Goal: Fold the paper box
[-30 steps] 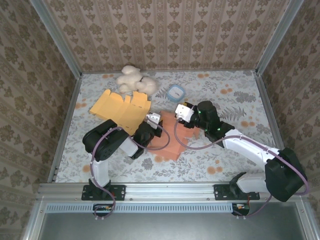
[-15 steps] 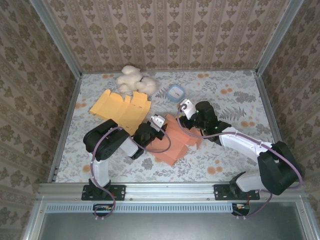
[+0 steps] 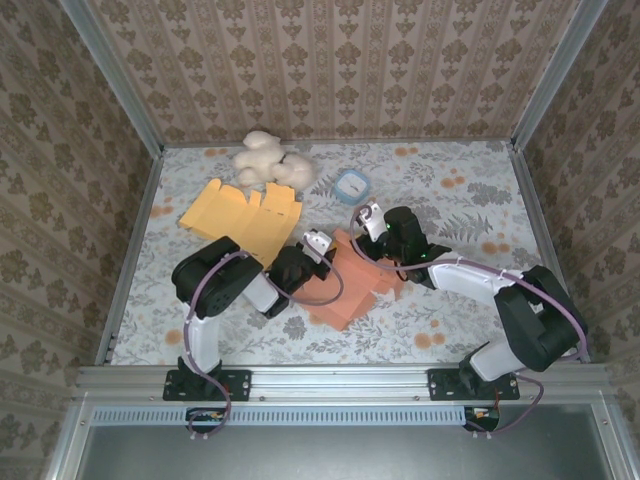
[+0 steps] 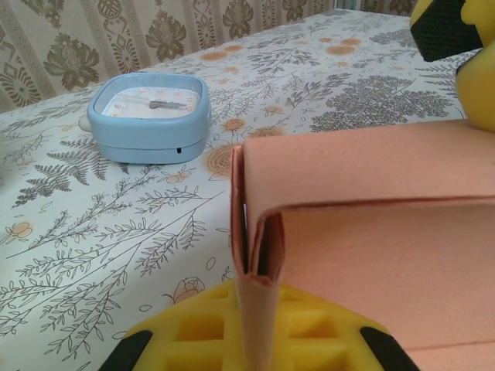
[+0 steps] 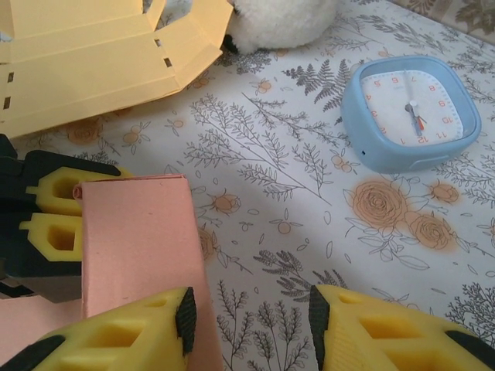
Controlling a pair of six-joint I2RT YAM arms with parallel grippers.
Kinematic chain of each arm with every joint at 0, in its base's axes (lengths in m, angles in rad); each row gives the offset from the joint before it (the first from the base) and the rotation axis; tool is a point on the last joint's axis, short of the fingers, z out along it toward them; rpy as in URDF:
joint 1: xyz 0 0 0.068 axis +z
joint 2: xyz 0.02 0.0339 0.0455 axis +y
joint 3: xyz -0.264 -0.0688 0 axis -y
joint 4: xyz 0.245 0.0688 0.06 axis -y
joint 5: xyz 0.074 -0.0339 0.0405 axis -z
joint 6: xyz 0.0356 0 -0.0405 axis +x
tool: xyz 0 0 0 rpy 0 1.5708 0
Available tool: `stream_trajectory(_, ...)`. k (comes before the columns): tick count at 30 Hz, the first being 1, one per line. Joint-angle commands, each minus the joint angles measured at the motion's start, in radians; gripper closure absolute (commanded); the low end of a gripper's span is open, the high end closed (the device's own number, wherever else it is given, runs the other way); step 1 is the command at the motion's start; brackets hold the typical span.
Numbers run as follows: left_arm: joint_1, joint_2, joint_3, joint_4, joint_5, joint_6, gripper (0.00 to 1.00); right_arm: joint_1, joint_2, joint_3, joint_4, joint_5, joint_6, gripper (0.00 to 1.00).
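Two arms at work on a partly folded paper box. The salmon-pink paper box lies on the floral table between the two hands, with one panel raised.

The left hand has its yellow fingers clamped on a doubled edge of the box, which stands upright between them. The rest of the sheet spreads away ahead of this hand and to its right. Farther ahead and to its left sits a pale-blue square clock, apart from the box.

The right hand has its fingers standing apart, with bare table showing in most of the gap. The raised pink panel stands at the left finger and its edge just reaches into the gap. Whether the panel touches the pad cannot be told. Ahead and to the left of this hand, the left hand's fingers show at the panel's far edge.

Farther ahead and left lies a flat yellow box blank. A white plush toy sits just beside the blank's corner, almost straight ahead of the right hand. The clock lies ahead and to the right.
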Motion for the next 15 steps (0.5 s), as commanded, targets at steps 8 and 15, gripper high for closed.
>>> stream_trajectory(8,0.004,-0.003,0.008,0.011,0.008,-0.041,0.74,0.003,0.042,-0.017,-0.006,0.037,0.016,0.54)
stream_trajectory(15,0.01,-0.049,-0.02,0.011,0.027,-0.068,0.72,0.004,0.042,-0.018,-0.011,0.04,0.021,0.55)
